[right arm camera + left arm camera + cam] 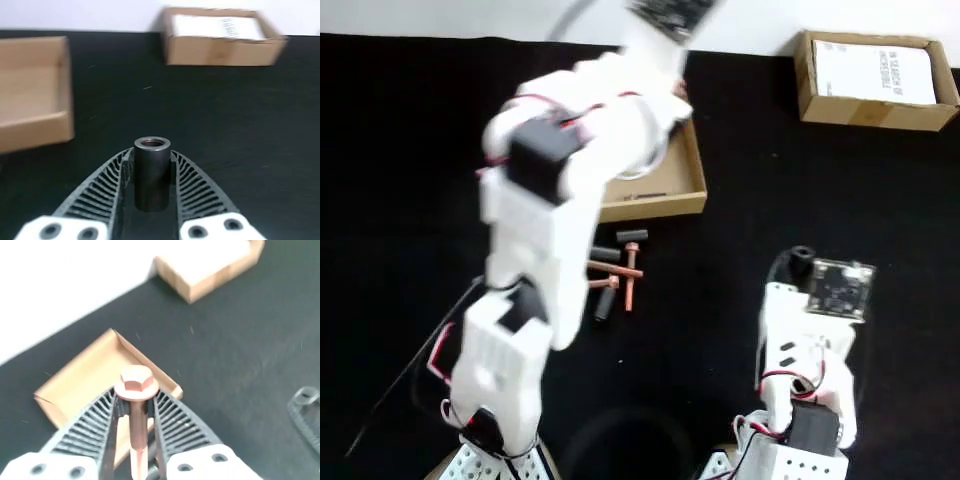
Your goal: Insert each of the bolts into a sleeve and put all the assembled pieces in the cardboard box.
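Bolt (136,425), copper-coloured, is pinched by its shank between the left fingers (90,425). Its hex head stands clear of the tips, and it hangs over the black desk (240,350) with the shallow cardboard box (75,385) open beneath it. Seen from above, the left arm (535,260) stretches from the near left edge of the desk across that box, covering much of it. Just in front of the box, loose bolts (631,278) and dark sleeves (605,253) lie in a small cluster on the desk, some touching, with 1 sleeve (631,236) nearest the box wall. Further right, the right arm (805,390) sits folded low at the near edge, well apart from the cluster. The right fingers (200,190) grip a black sleeve (151,175) by its sides, its open bore facing away from the wrist. From above, the same sleeve shows as a dark stub just beside the arm's camera board (840,288). At the far right corner of the desk stands a 2nd cardboard box (860,110) with a white printed sheet (875,70) inside, well apart from the 1st box.
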Robot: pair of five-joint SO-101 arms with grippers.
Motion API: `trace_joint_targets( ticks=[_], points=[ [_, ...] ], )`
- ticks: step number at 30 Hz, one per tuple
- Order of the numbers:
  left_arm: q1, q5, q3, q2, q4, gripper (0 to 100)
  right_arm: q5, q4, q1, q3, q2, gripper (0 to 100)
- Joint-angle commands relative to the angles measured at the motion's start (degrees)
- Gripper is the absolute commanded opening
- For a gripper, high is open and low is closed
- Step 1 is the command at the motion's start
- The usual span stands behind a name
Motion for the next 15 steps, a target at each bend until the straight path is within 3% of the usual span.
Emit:
trace_joint_targets(
  ticks=[1, 7, 15],
  points=[
    [-1.1, 0.44, -2.15, -10.33, 0.44, 1, 0.09, 0.75, -3.65, -2.77, -0.92, 0.6],
    [-0.66, 0.44, 4.35, -22.81, 0.44, 1, 0.09, 0.75, -4.62, -2.77, -0.92, 0.6],
    [4.7, 0.09, 40.57, -47.78, 0.0, 1, 0.09, 0.75, -4.62, -2.77, -0.92, 0.6]
  ],
)
